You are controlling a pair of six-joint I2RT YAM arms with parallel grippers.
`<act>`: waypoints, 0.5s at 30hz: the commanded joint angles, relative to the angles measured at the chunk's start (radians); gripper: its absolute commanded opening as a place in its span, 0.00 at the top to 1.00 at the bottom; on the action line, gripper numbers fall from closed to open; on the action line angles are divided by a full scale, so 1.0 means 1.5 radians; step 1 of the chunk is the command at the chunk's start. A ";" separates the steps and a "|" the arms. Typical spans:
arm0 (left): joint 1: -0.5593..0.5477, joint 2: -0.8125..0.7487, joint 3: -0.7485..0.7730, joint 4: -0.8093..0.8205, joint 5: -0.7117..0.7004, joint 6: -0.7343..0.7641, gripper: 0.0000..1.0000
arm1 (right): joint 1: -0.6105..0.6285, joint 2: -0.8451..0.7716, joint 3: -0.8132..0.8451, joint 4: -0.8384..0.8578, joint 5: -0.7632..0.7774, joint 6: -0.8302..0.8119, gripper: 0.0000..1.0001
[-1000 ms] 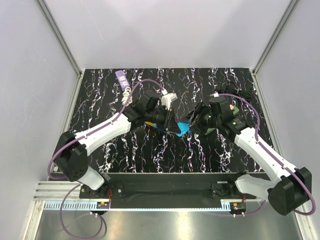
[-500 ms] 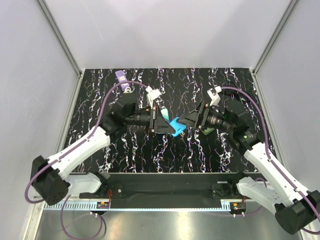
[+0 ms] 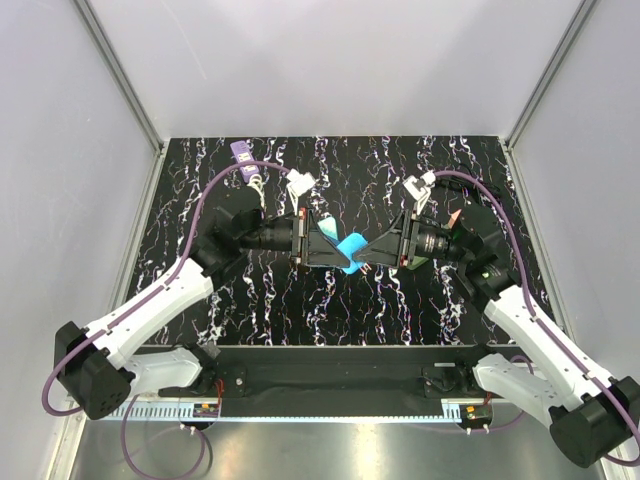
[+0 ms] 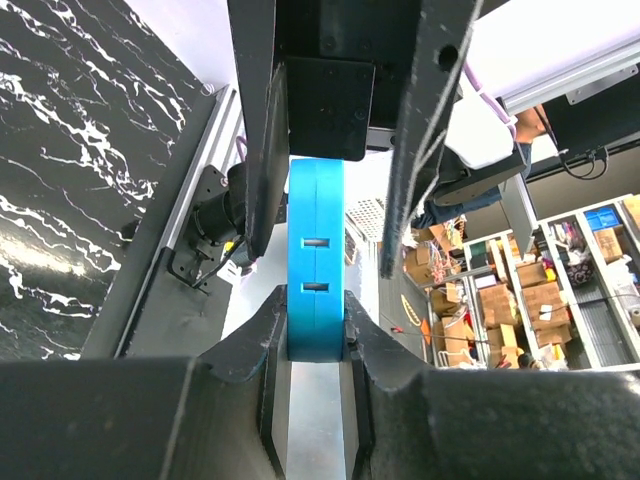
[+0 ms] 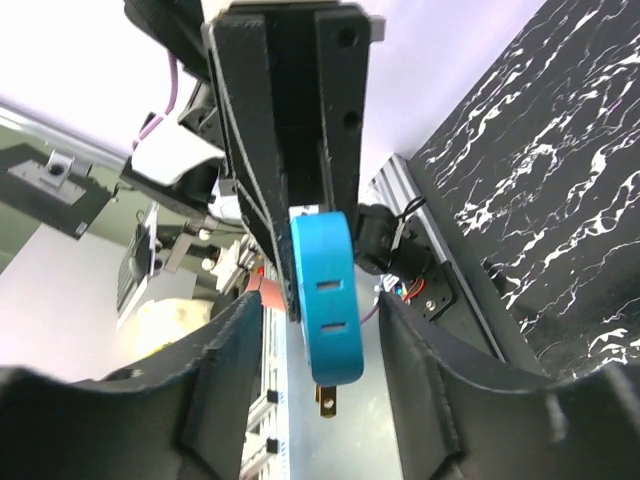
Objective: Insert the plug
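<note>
A blue plug [image 3: 346,250] hangs in the air over the middle of the black marbled table [image 3: 300,300]. My left gripper [image 3: 322,244] is shut on it. In the left wrist view the plug [image 4: 315,262] sits clamped between my two fingertips [image 4: 262,335], its two slots facing the camera. My right gripper [image 3: 376,250] faces it from the right, open. In the right wrist view the plug [image 5: 326,295] lies between my spread fingers [image 5: 225,365] without touching either, and a brass prong [image 5: 327,402] sticks out below it. A purple power strip [image 3: 243,156] lies at the table's back left.
A white cable [image 3: 255,181] runs from the power strip towards the left arm. The aluminium rail [image 3: 330,378] with both arm bases lines the near edge. Grey walls close in the table on three sides.
Both wrists have swung level and now face each other. The left arm has drawn back to the left, and the plug has shifted a little left and up with it.
</note>
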 commanded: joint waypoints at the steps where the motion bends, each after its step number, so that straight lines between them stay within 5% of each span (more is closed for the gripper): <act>1: 0.007 -0.011 0.013 0.019 0.013 -0.024 1.00 | 0.005 -0.009 -0.008 0.050 -0.050 0.008 0.40; 7: 0.019 -0.007 0.008 0.030 0.019 -0.040 1.00 | 0.004 -0.009 -0.012 0.036 -0.044 -0.003 0.56; 11: 0.026 -0.007 0.002 0.032 0.022 -0.045 1.00 | 0.005 -0.004 -0.011 0.044 -0.049 -0.009 0.96; 14: 0.028 -0.007 0.001 0.034 0.027 -0.051 0.98 | 0.005 0.000 -0.011 0.046 -0.055 -0.008 1.00; 15: 0.028 -0.005 0.001 0.034 0.028 -0.051 0.89 | 0.004 0.002 -0.011 0.046 -0.057 -0.009 1.00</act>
